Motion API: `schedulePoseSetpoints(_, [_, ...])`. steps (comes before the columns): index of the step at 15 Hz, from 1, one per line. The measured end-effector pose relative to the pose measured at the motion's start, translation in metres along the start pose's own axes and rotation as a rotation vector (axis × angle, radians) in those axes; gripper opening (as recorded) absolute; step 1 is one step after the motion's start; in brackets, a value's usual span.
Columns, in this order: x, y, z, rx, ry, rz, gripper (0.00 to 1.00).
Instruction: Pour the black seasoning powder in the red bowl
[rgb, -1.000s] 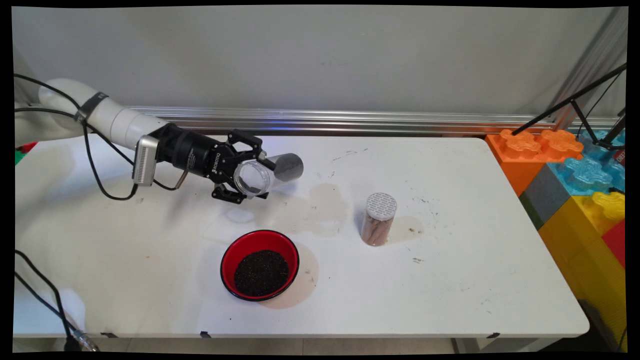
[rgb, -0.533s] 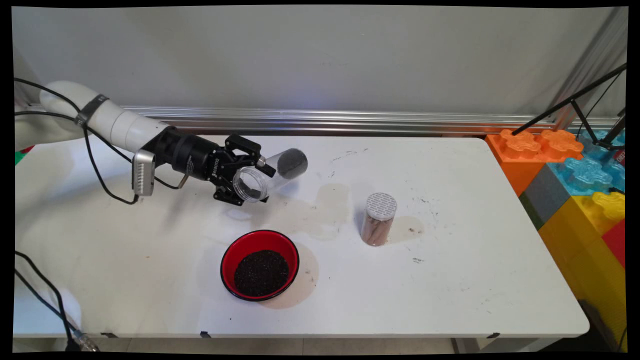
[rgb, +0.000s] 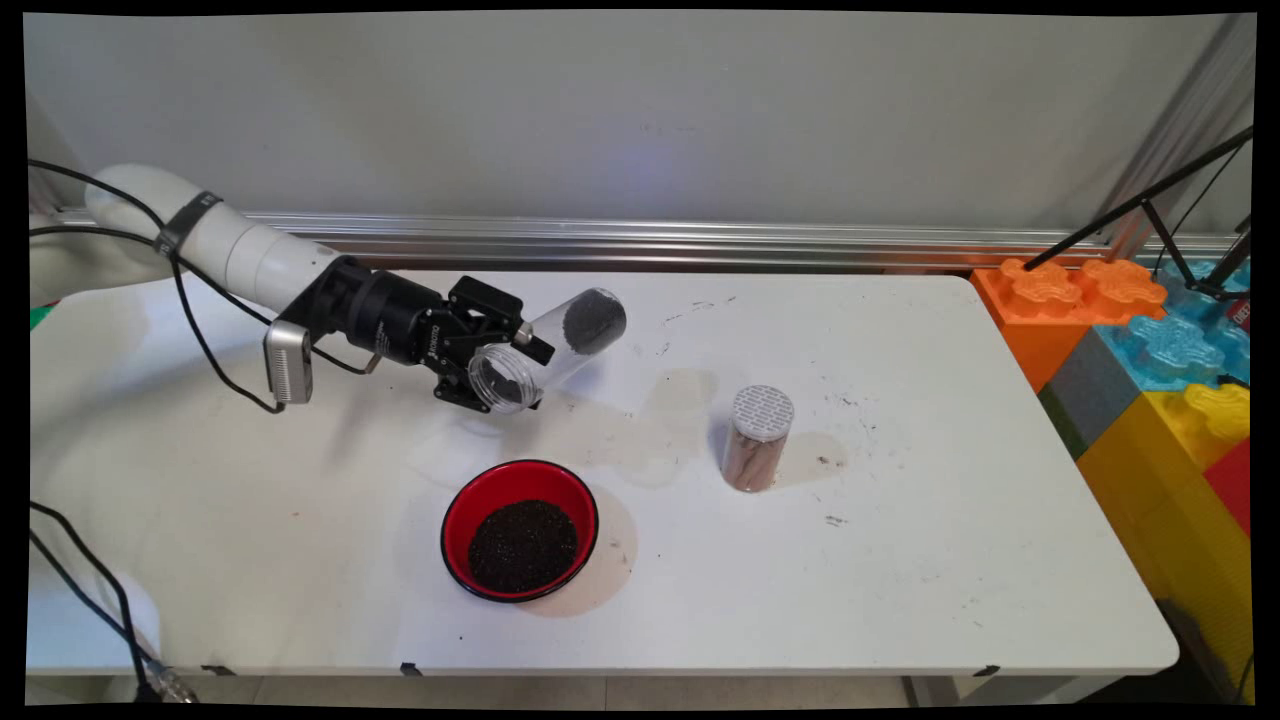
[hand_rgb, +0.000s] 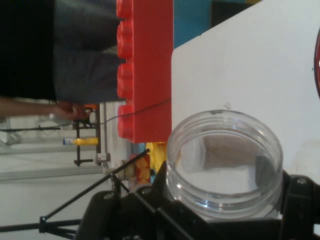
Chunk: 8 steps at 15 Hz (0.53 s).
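Observation:
My gripper (rgb: 497, 370) is shut on a clear plastic jar (rgb: 555, 345) over the table's back left part. It grips the jar near its open mouth. The jar lies tilted, with the mouth facing the near side and the dark closed end raised toward the back right. In the hand view the jar (hand_rgb: 225, 165) looks empty between my fingers, with my gripper (hand_rgb: 225, 212) beneath it. A red bowl (rgb: 455, 510) of dark grains stands on the table in front of the gripper, apart from it. Its rim (hand_rgb: 318, 65) shows at the right edge of the hand view.
A small upright jar (rgb: 758, 445) with a white perforated lid and brown contents stands right of the bowl. Big coloured blocks (rgb: 1150, 340) and a black tripod (rgb: 1150, 205) line the table's right end. Brownish stains mark the table (rgb: 900, 560). A red block (hand_rgb: 145, 75) shows in the hand view.
The gripper has turned and shifted slightly to the front and right, tilting the jar. Its closed end has risen and swung right, while the mouth has dropped a little.

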Motion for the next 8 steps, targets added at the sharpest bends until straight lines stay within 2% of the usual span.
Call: schedulePoseSetpoints(8, [-0.001,-0.0014,0.006,0.001,0.019,0.163,0.0])
